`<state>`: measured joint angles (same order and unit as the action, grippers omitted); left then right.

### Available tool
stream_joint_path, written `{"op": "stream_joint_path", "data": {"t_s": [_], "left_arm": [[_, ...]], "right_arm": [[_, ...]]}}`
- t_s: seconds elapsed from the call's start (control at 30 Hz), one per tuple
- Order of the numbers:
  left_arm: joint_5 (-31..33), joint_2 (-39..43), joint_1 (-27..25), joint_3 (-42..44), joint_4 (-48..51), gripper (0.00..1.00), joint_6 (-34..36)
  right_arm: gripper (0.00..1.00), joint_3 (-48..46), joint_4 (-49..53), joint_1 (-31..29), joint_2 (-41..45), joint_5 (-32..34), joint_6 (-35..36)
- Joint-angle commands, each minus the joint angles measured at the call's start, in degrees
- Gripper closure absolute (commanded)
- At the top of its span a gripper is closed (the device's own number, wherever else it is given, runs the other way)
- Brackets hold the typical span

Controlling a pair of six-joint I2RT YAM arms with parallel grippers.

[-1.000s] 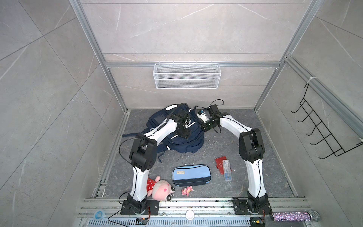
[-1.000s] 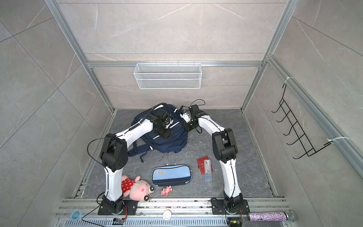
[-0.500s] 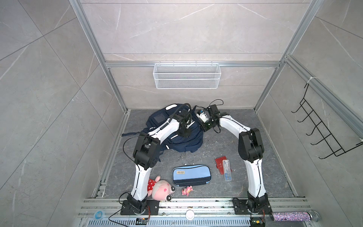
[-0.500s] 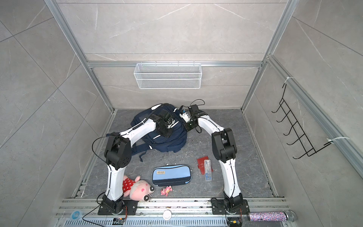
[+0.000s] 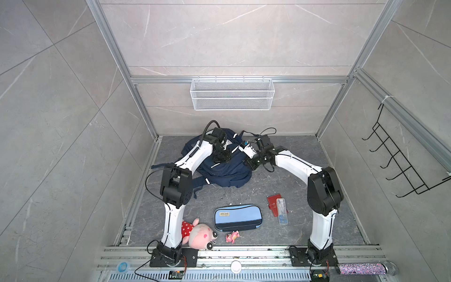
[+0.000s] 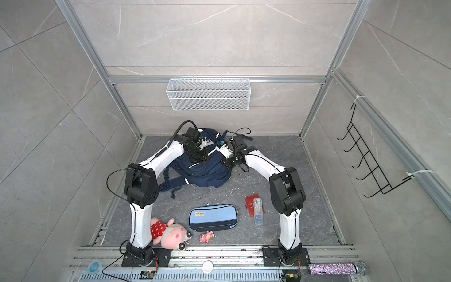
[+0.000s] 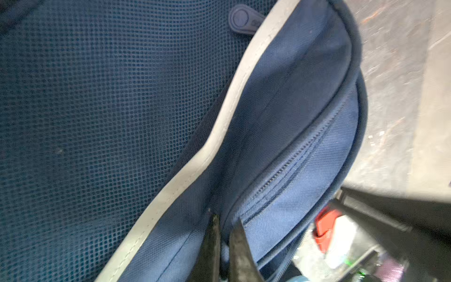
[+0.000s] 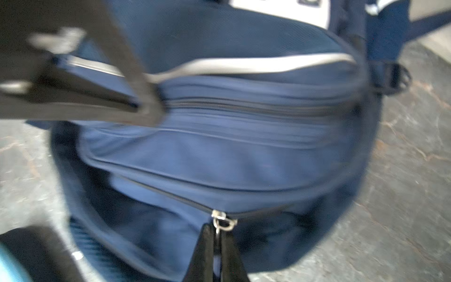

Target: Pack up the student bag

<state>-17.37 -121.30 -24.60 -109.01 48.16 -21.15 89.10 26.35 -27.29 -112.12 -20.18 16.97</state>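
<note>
Both top views: bag (image 5: 227, 171) (image 6: 207, 173) slumped just beyond pencil case (image 5: 238, 217), long axis running roughly away from it toward back wall (image 5: 231, 122); left claw (image 5: 221, 158) and right claw (image 5: 244, 146) down on half farther from pencil case.

Left wrist view: left claw (image 7: 223, 227) pinched tight, seemingly on bag cloth beside a closed zip (image 7: 292, 166).

Right wrist view: right claw (image 8: 216, 234) clamped on zip pull (image 8: 223, 223), zip line crosswise to claw, so right arm nearer.

Label (image 5: 224, 214) on pencil case too small to read.

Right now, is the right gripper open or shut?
Shut. In the right wrist view the right gripper has its fingertips pinched together on the metal zipper pull of the student bag.
</note>
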Motion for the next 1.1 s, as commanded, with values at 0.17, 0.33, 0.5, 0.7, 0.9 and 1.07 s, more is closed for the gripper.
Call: {"op": "stream_joint_path", "data": {"t_s": [0.17, 0.33, 0.5, 0.7, 0.9, 1.07], "left_arm": [[-5.74, 1.59, 1.97, -3.16, -12.46, 1.00, -15.93], [-10.83, 3.02, 4.32, -1.95, -24.72, 1.00, -31.90], [-11.02, 3.70, 4.82, -3.93, -33.02, 1.00, -41.24], [-9.61, 5.72, 4.81, 0.20, -40.80, 1.00, -52.82], [-6.04, 8.28, 4.74, 3.54, -48.66, 1.00, -62.97], [-0.35, 9.05, 3.87, 7.25, -60.36, 1.00, -71.79]], "right_arm": [[1.00, -2.08, 4.11, -5.78, 2.88, -1.28, -1.93], [1.00, -3.91, 0.92, -7.23, 2.99, 3.40, -5.45], [1.00, -5.17, -2.15, -8.48, 4.39, 4.10, -8.71], [1.00, -8.54, -9.87, -8.57, 5.67, 2.39, -18.18], [1.00, -12.91, -18.67, -9.11, 6.16, 0.76, -25.66], [1.00, -10.79, -18.72, -11.70, 4.25, -0.53, -23.87]]}}
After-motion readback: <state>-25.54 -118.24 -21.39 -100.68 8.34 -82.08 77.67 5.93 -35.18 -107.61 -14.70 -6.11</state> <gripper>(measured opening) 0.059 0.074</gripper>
